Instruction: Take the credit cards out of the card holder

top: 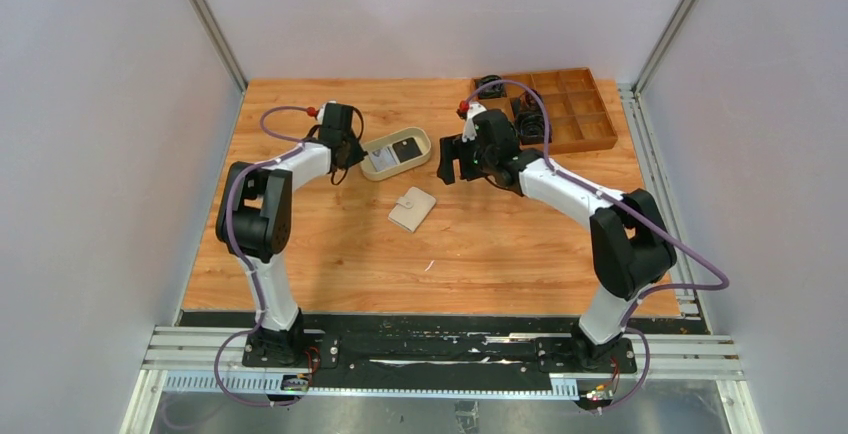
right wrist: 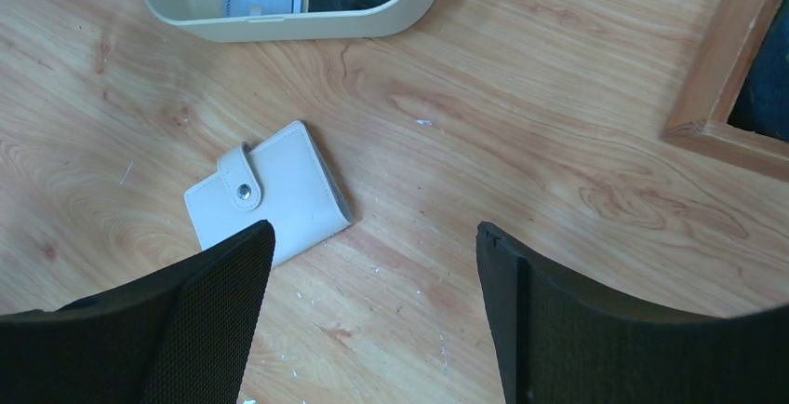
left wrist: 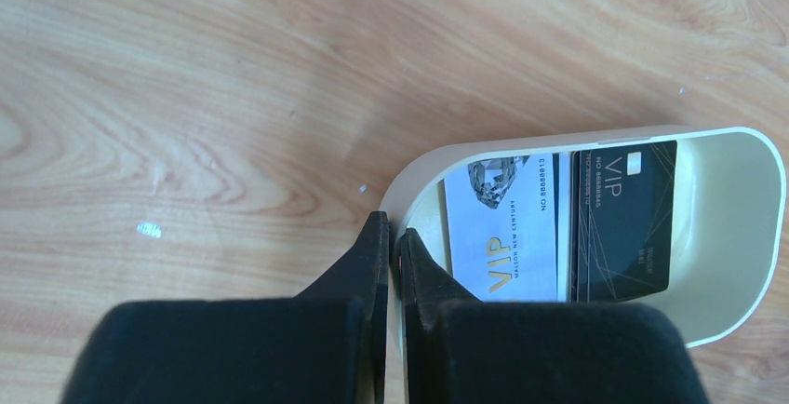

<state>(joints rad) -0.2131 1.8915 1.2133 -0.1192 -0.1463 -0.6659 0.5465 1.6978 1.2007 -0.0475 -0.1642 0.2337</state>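
L arm: reaches forward, elbow bent, left gripper (left wrist: 394, 246) pinched shut on end rim of oval tray (left wrist: 744, 236) | tray: white credit card (left wrist: 502, 227) and black credit card (left wrist: 623, 218) flat, side by side | card holder (right wrist: 270, 190): snapped closed, on table just near side of tray | R arm: stretched forward-left, right gripper (right wrist: 374, 232) wide apart, holds nothing, above table to the right of the holder | wooden box (top: 575, 114): far right, dark items in some compartments
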